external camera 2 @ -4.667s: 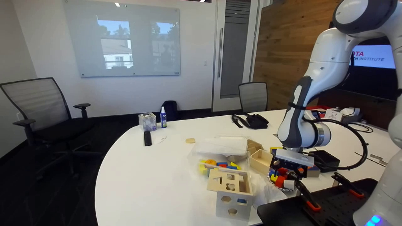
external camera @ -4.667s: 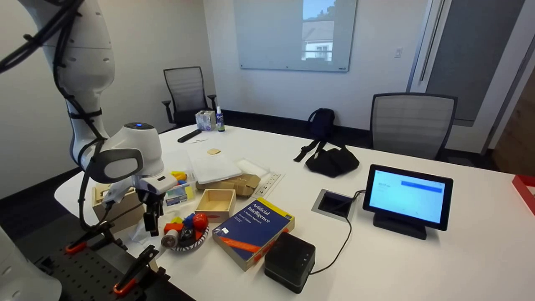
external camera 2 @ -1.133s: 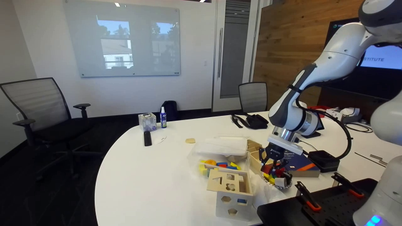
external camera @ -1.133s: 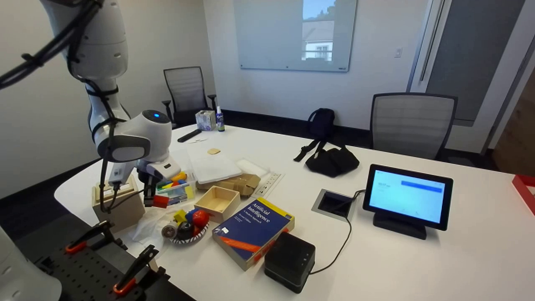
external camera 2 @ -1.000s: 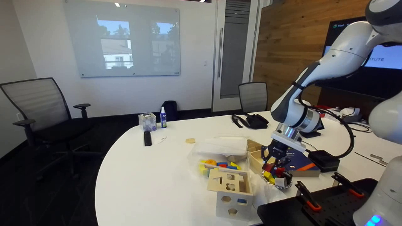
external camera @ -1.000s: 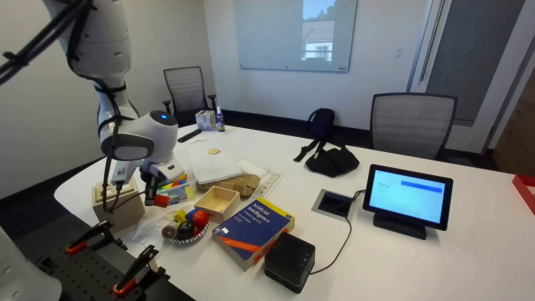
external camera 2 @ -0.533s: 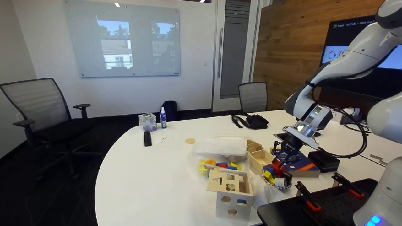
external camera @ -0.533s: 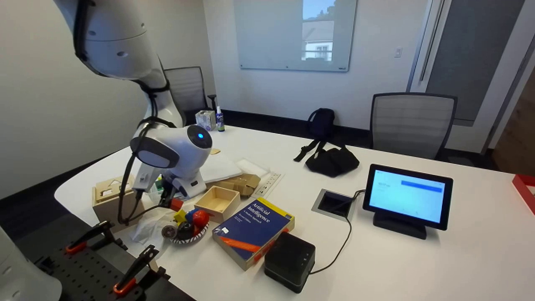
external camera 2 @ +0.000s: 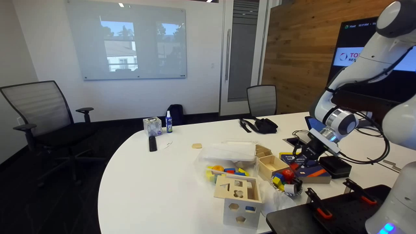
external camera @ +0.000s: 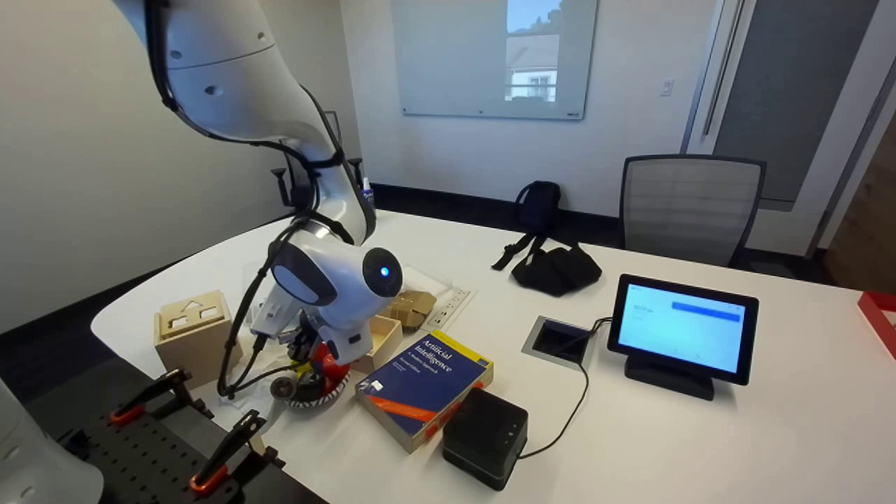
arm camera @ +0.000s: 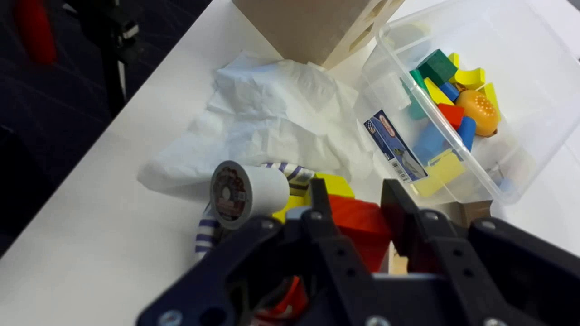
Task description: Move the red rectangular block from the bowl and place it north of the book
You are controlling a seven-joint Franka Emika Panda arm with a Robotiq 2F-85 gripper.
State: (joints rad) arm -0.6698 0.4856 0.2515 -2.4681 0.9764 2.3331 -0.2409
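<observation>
My gripper [arm camera: 355,192] is shut on the red rectangular block [arm camera: 360,222], which shows between its two fingers in the wrist view. In an exterior view the block [external camera 2: 294,166] hangs above the table, close to the bowl's far side and the book's near edge. The bowl [external camera: 323,401], with a striped rim, still holds a red ball, yellow and blue pieces and a white pod. To its right in that exterior view lies the dark blue book [external camera: 423,385], flat on the table. There the wrist hides most of the block.
A light wooden box [external camera: 385,341] stands beside the book, partly behind the arm. Against the book's other side is a black box [external camera: 485,437] with a cable. A clear plastic bin [arm camera: 453,136], crumpled tissue [arm camera: 281,113] and a shape-sorter box [external camera: 196,336] surround the bowl.
Several seconds ago the block lay in the bowl; by about a second ago my gripper held it clear. Since then, arm and block have swung over the bowl's far side toward the book, wrist tilting.
</observation>
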